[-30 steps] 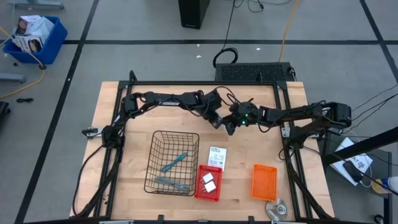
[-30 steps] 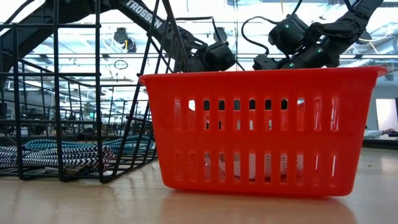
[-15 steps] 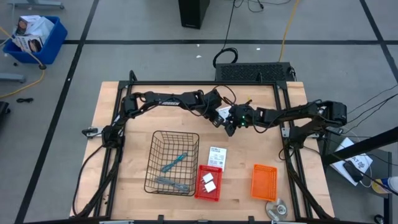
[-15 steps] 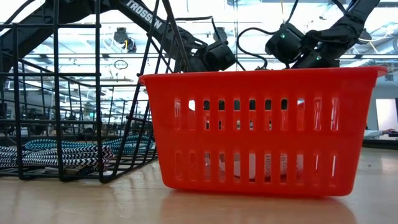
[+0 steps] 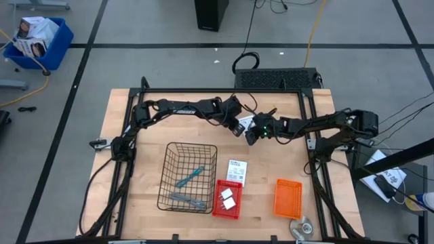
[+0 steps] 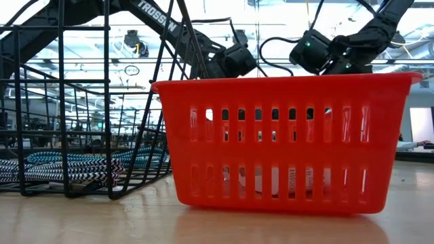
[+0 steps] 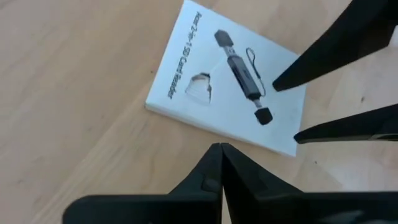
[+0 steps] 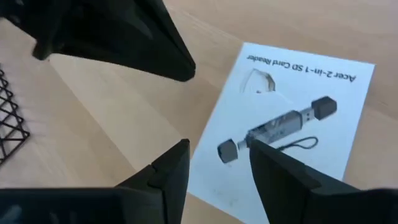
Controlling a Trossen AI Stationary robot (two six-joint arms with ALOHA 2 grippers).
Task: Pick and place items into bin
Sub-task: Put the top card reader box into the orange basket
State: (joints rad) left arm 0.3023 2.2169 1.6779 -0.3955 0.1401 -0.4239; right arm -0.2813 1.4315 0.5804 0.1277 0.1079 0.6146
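Note:
A white card printed with an SD card reader (image 7: 227,84) (image 8: 292,118) lies flat on the wood near the table's middle and shows as a white patch (image 5: 243,125) between the two grippers. My left gripper (image 7: 221,149) (image 5: 238,127) is shut, and its tip hovers at one edge of the card. My right gripper (image 8: 217,149) (image 5: 251,136) is open and hovers over the opposite corner. A second card (image 5: 236,171) lies flat just behind the red bin. One teal tool and one grey tool lie in the wire basket (image 5: 169,177). Two white blocks (image 5: 227,198) sit in the red bin (image 5: 218,211). My left gripper's shut tip comes down from above right at the card's long edge (image 7: 217,132). It touches neither the card nor the wood beside it. The card lies flat on the table.
An orange bin (image 5: 287,198) and a round silver disc (image 5: 302,227) sit near the table's near right corner. In the low view the red bin (image 6: 281,142) and the wire basket (image 6: 81,102) stand close in front, hiding the card. Bare wood lies to the left of the basket.
My right gripper has shifted a little toward the table's left, closer to my left gripper and the card. The card and my left gripper have stayed where they were.

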